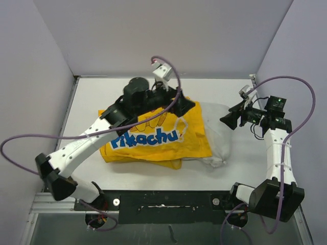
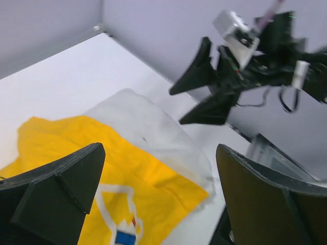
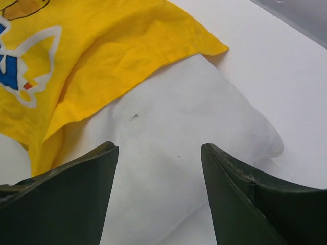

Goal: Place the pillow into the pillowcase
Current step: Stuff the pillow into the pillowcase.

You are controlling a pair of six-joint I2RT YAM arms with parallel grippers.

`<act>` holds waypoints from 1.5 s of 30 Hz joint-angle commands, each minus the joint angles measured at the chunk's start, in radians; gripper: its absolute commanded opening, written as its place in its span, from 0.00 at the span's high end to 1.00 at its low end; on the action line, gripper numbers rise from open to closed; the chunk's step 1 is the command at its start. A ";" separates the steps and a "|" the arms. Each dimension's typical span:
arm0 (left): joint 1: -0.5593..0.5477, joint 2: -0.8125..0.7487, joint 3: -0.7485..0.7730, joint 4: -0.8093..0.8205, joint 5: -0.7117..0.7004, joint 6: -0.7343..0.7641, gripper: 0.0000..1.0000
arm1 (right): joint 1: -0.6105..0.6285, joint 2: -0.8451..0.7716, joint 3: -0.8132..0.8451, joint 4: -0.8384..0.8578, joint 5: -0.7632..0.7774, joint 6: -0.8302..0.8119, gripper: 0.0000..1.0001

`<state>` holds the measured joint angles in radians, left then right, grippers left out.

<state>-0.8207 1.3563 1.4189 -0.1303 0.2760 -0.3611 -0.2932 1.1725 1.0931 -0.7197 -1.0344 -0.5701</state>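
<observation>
Nearest, the pillowcase [image 1: 153,140] lies flat mid-table. The pillow [image 1: 214,138] is only partly inside, and its right end sticks out bare. Farther back, the right gripper [image 1: 229,118] hangs over that end, jaws apart and empty. The left gripper [image 1: 185,102] hangs over the case's far right corner, likewise apart and empty. Risk: with nothing pinning the cloth, pushing the pillow could drag the case leftward or bunch its mouth shut.
</observation>
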 commanded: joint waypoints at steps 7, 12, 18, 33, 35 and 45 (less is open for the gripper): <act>-0.110 0.557 0.537 -0.530 -0.582 0.161 0.16 | -0.006 0.035 -0.129 0.284 0.099 0.322 0.33; -0.111 0.673 0.634 -0.631 -0.548 0.185 0.41 | 0.031 0.085 -0.119 0.230 0.146 0.233 0.33; -0.105 0.696 0.668 -0.675 -0.388 0.181 0.94 | 0.149 0.241 -0.056 0.093 0.257 0.080 0.28; -0.074 0.670 0.946 0.099 0.548 -0.205 1.00 | 0.166 0.099 -0.233 1.201 -0.229 1.036 1.00; -0.080 0.681 0.933 0.163 0.608 -0.249 1.00 | 0.158 0.072 -0.269 1.442 -0.183 1.222 1.00; -0.017 0.500 -0.141 0.839 0.464 -0.401 1.00 | 0.153 0.234 -0.223 0.617 -0.214 0.524 0.94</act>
<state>-0.8768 1.8496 1.4979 0.3878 0.7853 -0.6666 -0.1493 1.3170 0.8120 0.1345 -1.1149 0.1047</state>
